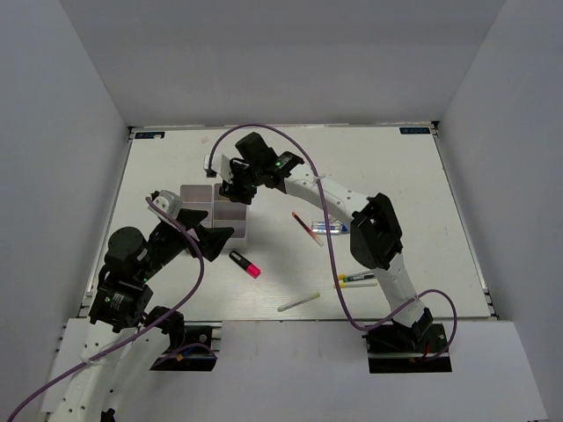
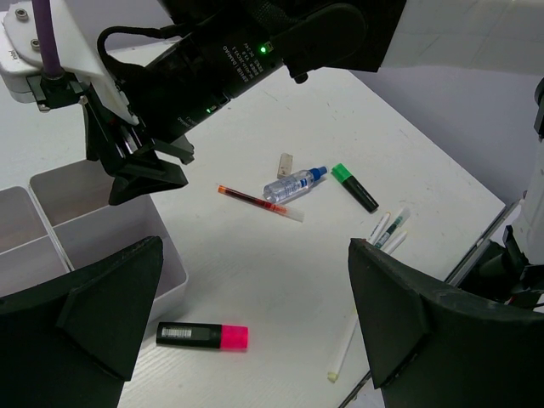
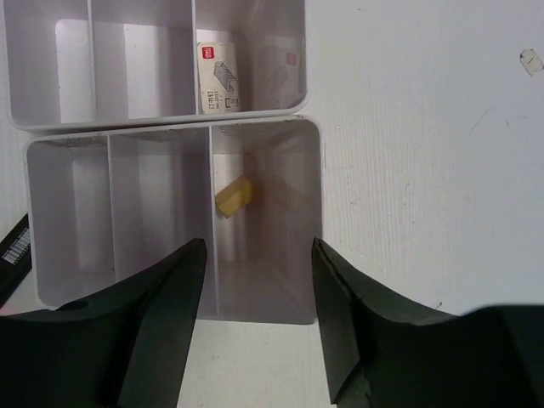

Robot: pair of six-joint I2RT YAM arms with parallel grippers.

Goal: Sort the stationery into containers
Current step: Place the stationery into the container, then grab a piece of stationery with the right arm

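My right gripper point(image 3: 257, 251) hangs open and empty over the white containers point(image 3: 309, 102), above the compartment where a small yellow eraser point(image 3: 235, 196) lies. A white eraser with a red label point(image 3: 218, 78) lies in the bin beyond. My left gripper point(image 2: 255, 255) is wide open above the table, beside the containers point(image 2: 170, 263), holding nothing. A black highlighter with a pink tip point(image 2: 202, 336) lies just below it. Farther out lie a red pen point(image 2: 259, 203), a clear-blue tube point(image 2: 293, 184), a green-tipped highlighter point(image 2: 354, 186), markers point(image 2: 387, 231) and a white stick point(image 2: 344, 348).
A tiny eraser point(image 2: 285, 161) sits beyond the tube. In the top view the right arm point(image 1: 374, 233) stretches across the table's middle, and its purple cable point(image 1: 330, 255) loops over it. Grey walls close the table in on three sides.
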